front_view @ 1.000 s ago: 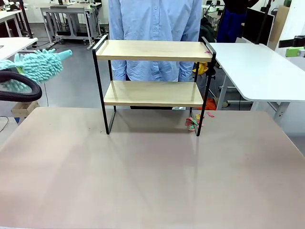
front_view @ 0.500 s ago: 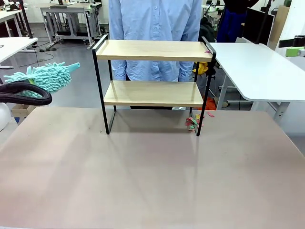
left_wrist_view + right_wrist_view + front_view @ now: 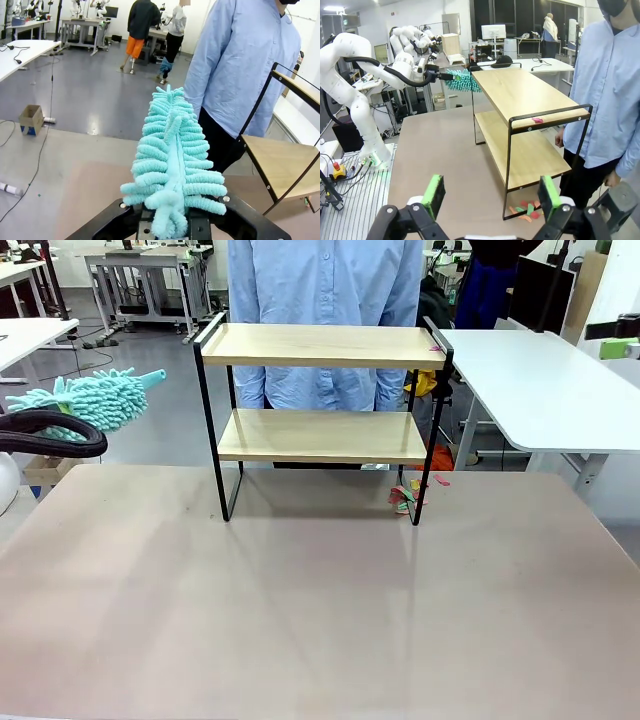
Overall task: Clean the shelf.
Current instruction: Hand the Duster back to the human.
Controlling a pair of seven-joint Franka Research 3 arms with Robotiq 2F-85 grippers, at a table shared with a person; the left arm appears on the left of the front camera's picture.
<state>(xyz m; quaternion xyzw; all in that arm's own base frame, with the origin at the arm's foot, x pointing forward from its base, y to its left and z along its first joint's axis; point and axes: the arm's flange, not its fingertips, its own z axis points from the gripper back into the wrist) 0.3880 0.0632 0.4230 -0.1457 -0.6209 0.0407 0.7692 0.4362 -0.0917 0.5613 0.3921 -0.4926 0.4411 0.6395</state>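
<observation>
The teal duster [image 3: 172, 165] is clamped in the left jaws [image 3: 172, 227], well short of the shelf [image 3: 322, 345] ahead; most wiping seems done. Scraps [image 3: 537, 119] remain on its top board, beyond the right jaws [image 3: 490, 197], which are wide open and empty.

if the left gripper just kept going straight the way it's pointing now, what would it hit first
Probably the person's blue shirt. The left gripper, shut on the teal duster, aims just beside the shelf, whose near corner is close to that line; depth is hard to judge.
</observation>
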